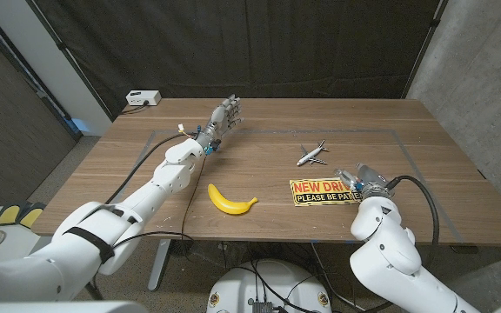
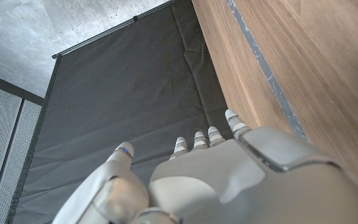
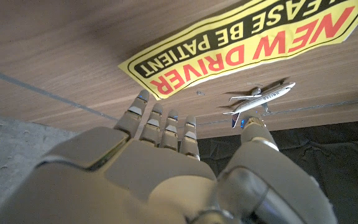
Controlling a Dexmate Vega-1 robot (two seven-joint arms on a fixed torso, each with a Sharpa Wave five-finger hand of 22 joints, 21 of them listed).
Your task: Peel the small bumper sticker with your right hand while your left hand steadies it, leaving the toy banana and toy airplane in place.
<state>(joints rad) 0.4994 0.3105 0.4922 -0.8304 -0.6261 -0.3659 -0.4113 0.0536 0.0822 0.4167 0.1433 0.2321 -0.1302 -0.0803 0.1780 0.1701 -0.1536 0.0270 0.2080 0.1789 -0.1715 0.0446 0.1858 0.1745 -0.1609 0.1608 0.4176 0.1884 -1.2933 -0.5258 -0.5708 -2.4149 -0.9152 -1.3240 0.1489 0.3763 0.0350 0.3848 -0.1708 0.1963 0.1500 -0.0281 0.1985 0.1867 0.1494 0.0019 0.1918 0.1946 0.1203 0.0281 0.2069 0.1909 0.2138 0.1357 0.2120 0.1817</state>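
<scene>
The yellow, black and red bumper sticker [image 1: 318, 191] reading "NEW DRIVER PLEASE BE PATIENT" lies flat near the table's front edge, and the same sticker [image 3: 247, 46] appears in the right wrist view. My right hand [image 1: 356, 179] hovers at its right end, fingers stretched out and holding nothing; the right wrist view has that hand [image 3: 166, 168] with its fingertips close to the sticker's end. The toy airplane [image 1: 311, 154] [image 3: 260, 99] sits just behind the sticker. To the sticker's left is the toy banana [image 1: 231, 201]. My left hand [image 1: 227, 114] [image 2: 216, 180] is far back on the left, empty, fingers apart.
A white box [image 1: 142, 98] with a cable sits at the table's far left corner. Grey tape lines [image 1: 355, 132] mark a rectangle on the wooden table [image 1: 268, 122]. A black curtain [image 2: 135, 93] hangs behind, with a concrete wall to the right.
</scene>
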